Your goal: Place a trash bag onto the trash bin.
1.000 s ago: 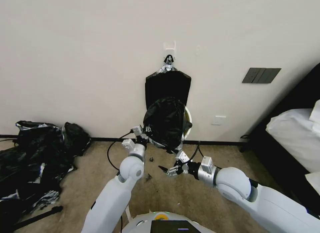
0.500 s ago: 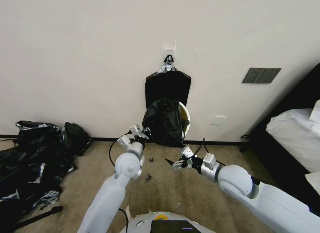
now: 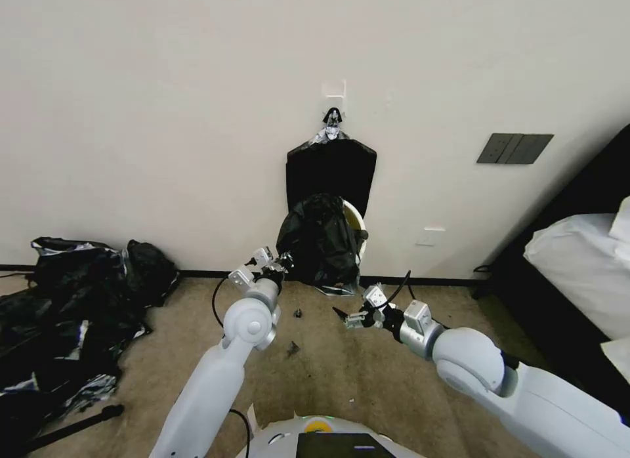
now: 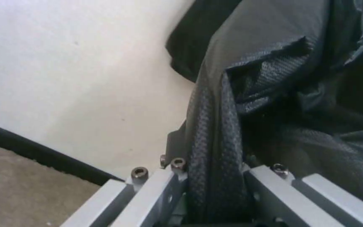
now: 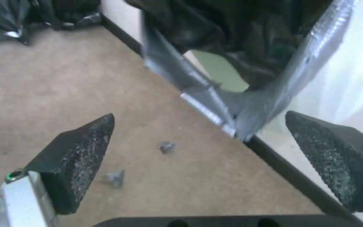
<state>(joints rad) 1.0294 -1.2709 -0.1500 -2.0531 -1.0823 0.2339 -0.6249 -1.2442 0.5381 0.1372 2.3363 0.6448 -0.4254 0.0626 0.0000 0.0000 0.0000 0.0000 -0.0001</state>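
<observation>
Draping over most of the trash bin (image 3: 355,216) at the centre of the head view, the trash bag (image 3: 319,238) covers the bin's left side and front, leaving a crescent of cream rim bare on the right; what lies inside the bin cannot be made out. The bin sits against the wall, just below a flat black bundle (image 3: 331,166) hanging from a wall hook (image 3: 334,90). The left gripper (image 3: 283,262) is at the bag's lower left edge, its fingers (image 4: 215,176) pressed together on a fold of the black plastic, as the left wrist view shows close up. The right gripper (image 3: 349,315) hovers lower, right of centre, above the carpet and apart from the bag; its pads (image 5: 85,148) are spread wide with nothing between them, and the right wrist view has the bag's lowest hanging corner (image 5: 236,104) ahead of that gap, in the upper middle. A heap of black sheeting (image 3: 72,313) lies on the floor at the left edge, and small scraps (image 3: 293,347) dot the carpet between the arms.
</observation>
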